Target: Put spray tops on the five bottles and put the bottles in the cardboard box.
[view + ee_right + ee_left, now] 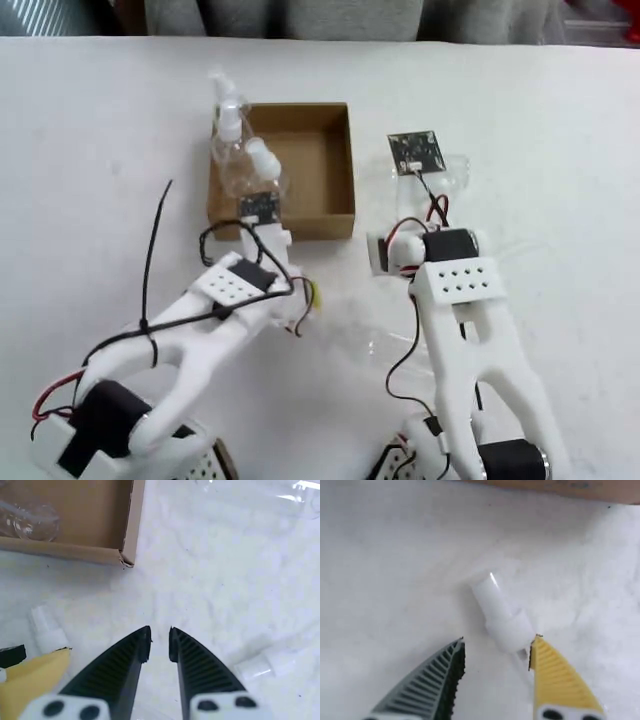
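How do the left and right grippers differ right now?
The left gripper is wide open, a spray top at its fingertips; the right gripper is nearly closed on nothing. Left has one yellow finger, right two black ones. Both point down at the table.

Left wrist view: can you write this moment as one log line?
left gripper: open, at spray top on table | right gripper: empty | cardboard box: capped bottles inside
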